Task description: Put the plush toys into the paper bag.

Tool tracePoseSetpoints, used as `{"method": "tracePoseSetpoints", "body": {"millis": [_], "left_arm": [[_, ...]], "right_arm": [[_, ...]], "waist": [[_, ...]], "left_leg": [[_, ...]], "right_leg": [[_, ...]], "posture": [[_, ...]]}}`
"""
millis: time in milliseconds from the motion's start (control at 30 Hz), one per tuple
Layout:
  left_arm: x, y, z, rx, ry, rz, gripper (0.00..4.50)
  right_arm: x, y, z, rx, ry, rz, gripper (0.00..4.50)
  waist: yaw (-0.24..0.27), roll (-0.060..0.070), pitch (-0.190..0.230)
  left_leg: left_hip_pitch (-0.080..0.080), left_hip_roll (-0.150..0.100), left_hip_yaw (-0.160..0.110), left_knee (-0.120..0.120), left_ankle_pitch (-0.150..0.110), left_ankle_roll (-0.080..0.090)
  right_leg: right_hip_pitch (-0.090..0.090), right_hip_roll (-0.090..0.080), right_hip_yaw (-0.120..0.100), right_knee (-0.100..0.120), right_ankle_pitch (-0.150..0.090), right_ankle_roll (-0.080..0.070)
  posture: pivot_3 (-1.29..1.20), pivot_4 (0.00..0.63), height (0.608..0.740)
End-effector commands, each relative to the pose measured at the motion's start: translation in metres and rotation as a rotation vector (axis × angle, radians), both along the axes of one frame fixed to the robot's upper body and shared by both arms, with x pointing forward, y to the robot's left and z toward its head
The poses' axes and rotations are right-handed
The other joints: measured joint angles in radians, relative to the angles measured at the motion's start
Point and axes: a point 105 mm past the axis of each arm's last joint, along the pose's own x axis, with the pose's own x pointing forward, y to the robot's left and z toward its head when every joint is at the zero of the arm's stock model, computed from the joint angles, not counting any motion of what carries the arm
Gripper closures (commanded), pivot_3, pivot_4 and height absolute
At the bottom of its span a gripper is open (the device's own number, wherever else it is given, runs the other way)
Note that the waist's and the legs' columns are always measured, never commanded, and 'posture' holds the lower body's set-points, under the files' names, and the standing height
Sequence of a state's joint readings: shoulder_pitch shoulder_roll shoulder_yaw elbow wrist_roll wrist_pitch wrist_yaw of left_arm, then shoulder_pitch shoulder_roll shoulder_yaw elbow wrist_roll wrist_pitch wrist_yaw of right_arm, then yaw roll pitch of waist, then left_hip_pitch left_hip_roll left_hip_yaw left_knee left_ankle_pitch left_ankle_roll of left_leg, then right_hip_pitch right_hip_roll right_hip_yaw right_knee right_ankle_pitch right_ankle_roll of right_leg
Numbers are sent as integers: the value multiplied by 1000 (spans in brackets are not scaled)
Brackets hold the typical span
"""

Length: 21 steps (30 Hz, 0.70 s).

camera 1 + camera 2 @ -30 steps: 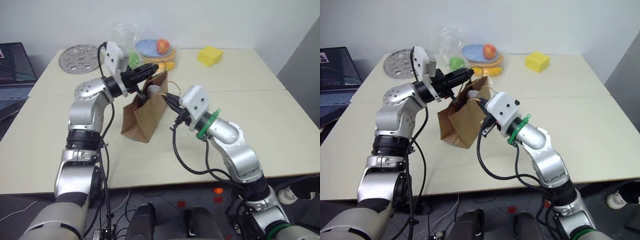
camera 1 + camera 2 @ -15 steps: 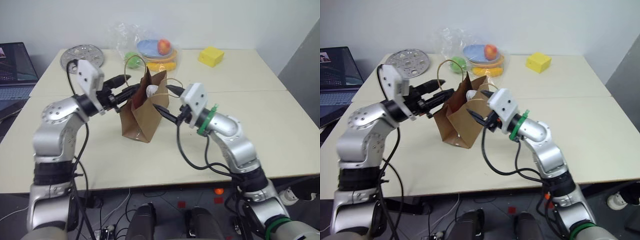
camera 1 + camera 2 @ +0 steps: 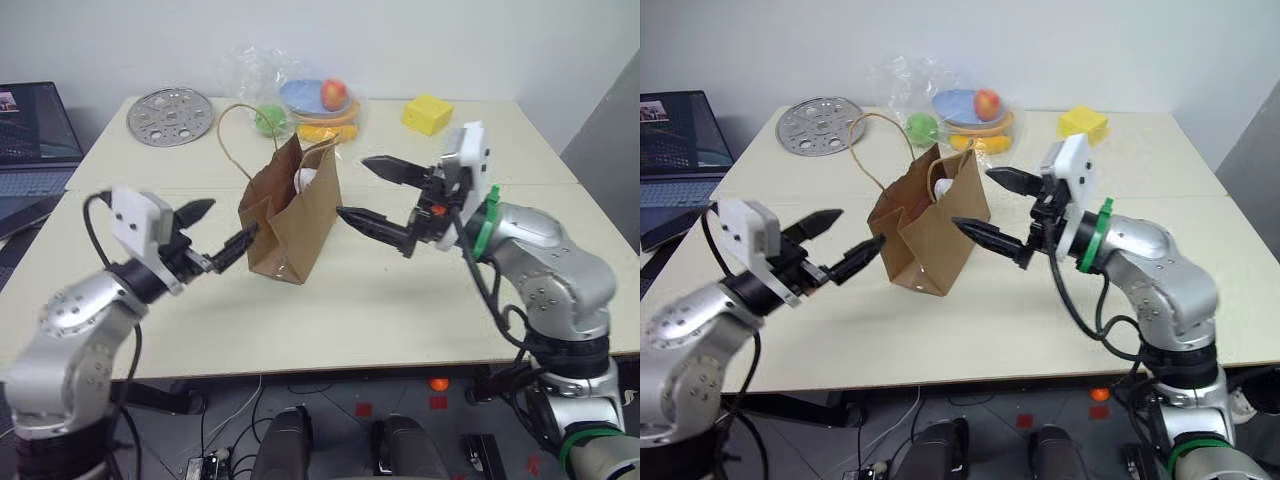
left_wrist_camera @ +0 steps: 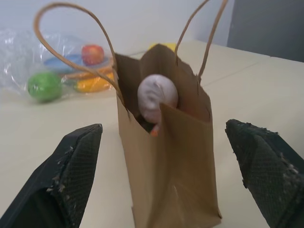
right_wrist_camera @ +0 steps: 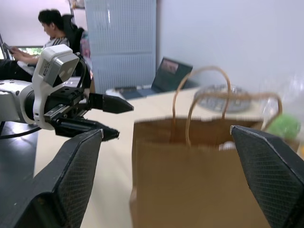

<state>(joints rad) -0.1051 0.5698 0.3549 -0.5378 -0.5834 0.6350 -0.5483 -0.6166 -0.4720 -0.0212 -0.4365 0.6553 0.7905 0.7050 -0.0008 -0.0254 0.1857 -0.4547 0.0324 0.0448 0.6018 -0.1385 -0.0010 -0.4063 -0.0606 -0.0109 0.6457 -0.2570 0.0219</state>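
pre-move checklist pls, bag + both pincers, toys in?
1. Bag upright on table: ok.
2. White toy inside bag: ok, sits at the mouth.
3. Carrot toy inside bag: cannot tell, just an orange bit below the white toy.
4. Left pincer open, empty, clear of bag: ok.
5. Right pincer open, empty, clear of bag: ok.
6. Handles free of both pincers: ok.

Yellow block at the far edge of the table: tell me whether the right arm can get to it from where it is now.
Probably yes. The right gripper is open and empty, beside the paper bag, and the tabletop toward the yellow block looks bare; reach is the only doubt.
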Motion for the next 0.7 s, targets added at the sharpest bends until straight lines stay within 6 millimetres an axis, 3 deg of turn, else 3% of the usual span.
{"method": "tracePoseSetpoints", "body": {"millis": [33, 367, 500, 700], "left_arm": [[-5, -20, 2, -4, -46, -20, 40], [20, -41, -20, -48, -22, -1, 40], [27, -37, -42, -37, 49, 72, 40], [32, -38, -39, -64, 1, 77, 1536]], "right_arm": [[-6, -8, 0, -21, -1, -4, 0], [-7, -8, -7, -79, -15, -59, 0], [-5, -15, -6, -92, -23, -104, 0], [0, -23, -7, -100, -31, -165, 0]], "waist": [[0, 0, 0], [0, 0, 0], [0, 0, 0], [0, 0, 0]], "left_leg": [[0, 0, 2, -1, 0, 0], [-3, 1, 8, -3, 4, 6], [-2, 1, 9, -3, 4, 7], [-2, 2, 9, -3, 3, 6]], "right_leg": [[0, -1, 1, -1, 0, 0], [0, 3, 1, 0, -1, 2], [0, 3, 1, 0, 0, 3], [0, 3, 1, 0, 0, 3]], "posture": [[0, 150, 740], [0, 150, 740], [0, 150, 740], [0, 150, 740]]}}
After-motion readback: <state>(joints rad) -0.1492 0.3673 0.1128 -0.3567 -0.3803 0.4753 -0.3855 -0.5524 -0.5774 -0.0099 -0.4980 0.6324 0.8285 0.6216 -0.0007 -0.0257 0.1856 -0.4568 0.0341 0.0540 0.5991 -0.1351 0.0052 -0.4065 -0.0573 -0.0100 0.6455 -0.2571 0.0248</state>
